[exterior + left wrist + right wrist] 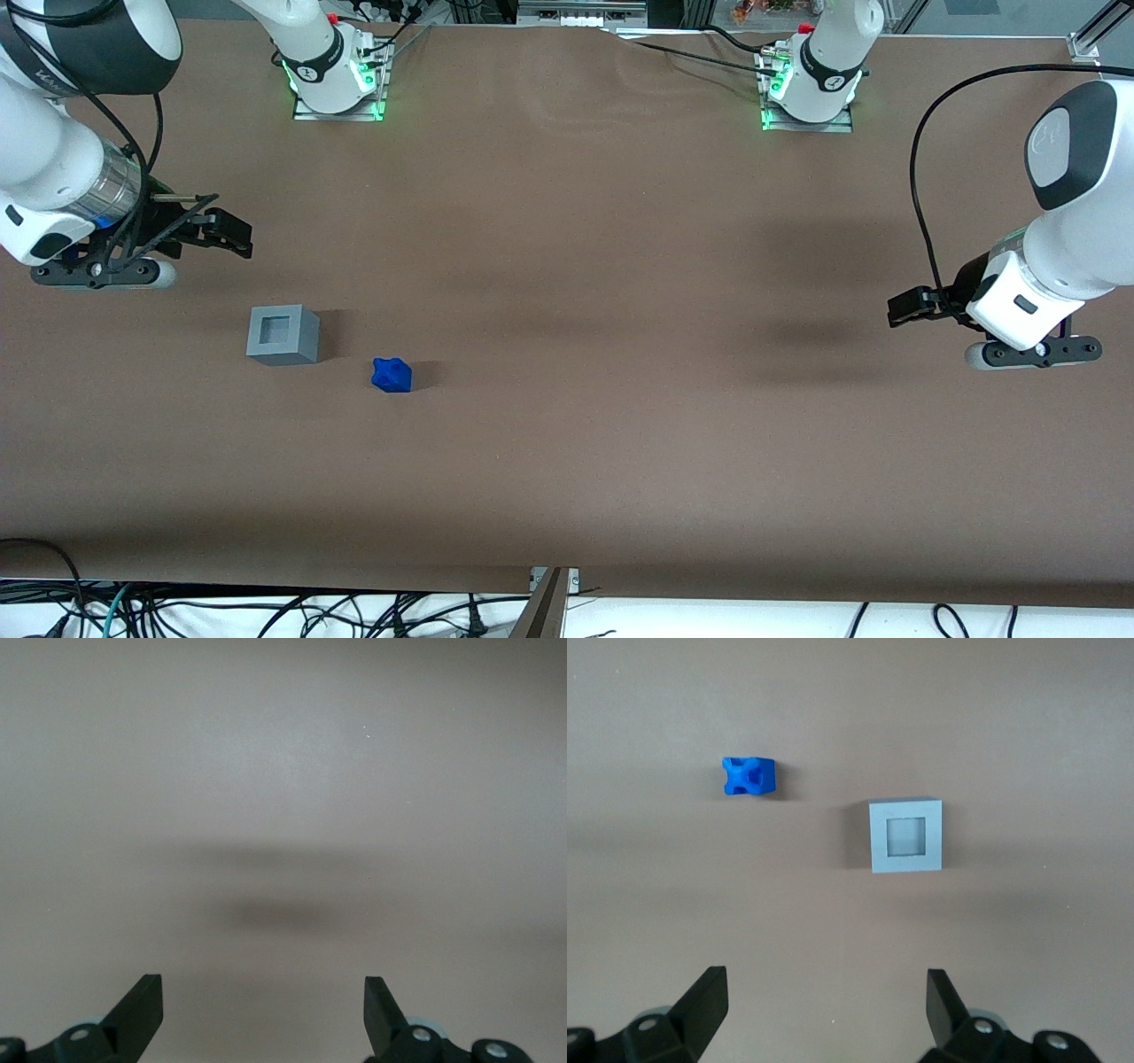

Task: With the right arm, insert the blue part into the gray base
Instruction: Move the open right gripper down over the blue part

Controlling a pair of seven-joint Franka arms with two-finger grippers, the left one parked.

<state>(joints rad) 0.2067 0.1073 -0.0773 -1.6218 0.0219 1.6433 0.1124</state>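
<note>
The brown matte table covering point(567, 425) takes up nearly the whole scene and gives the small parts a flat, plain surface to rest on. At the working arm's end hangs the right arm point(53, 168), white with dark-gray joint covers and a shiny silver wrist band, raised above the table, probably so that its wrist camera can look down on both parts at once. Its black two-finger gripper point(226, 232) hovers farther from the front camera than either part and well apart from both; in the right wrist view the gripper point(824, 1005) has its fingers spread wide with only bare table between them, holding nothing, which suits an approach that has not yet begun.

The gray base point(283, 334), a light-gray plastic cube, sits upright on the table with the square recess in its top face turned upward, and that recess looks open and unfilled in the right wrist view point(905, 835). That is the posture it needs to receive something from above.

The blue part point(392, 375), a small, knobbly bright-blue plastic piece, lies loose on the table near the base but not touching it, slightly nearer the front camera and toward the parked arm's end. From above point(749, 776) a cross-shaped groove shows. Judging by this layout, the insertion has not started: the first step should be bringing the spread fingers down over the blue piece
</note>
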